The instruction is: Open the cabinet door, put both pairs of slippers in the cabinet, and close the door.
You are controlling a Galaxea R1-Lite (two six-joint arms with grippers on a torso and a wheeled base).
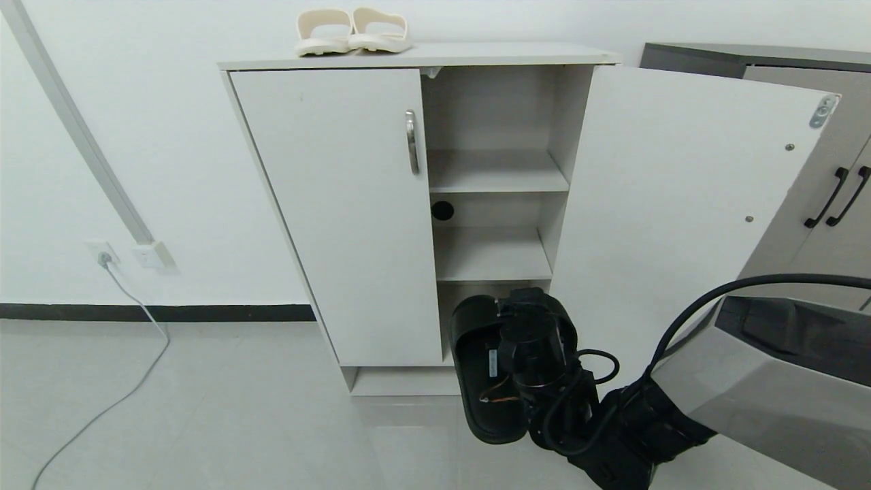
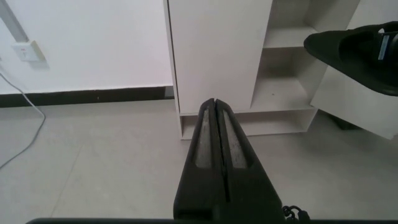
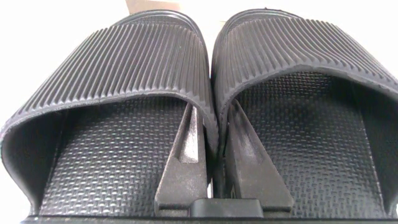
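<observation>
The white cabinet stands against the wall with its right door swung open and its left door shut. A cream pair of slippers lies on the cabinet top. My right gripper is shut on the black pair of slippers, pinching the two inner straps together. In the head view the black slippers hang in front of the cabinet's lowest compartment. My left gripper is shut and holds nothing, low over the floor and pointing at the cabinet; the black slippers show beyond it.
Inside the open half are two bare shelves and a bottom compartment. A grey cabinet with black handles stands to the right behind the open door. A wall socket with a grey cable is at the left, above grey floor tiles.
</observation>
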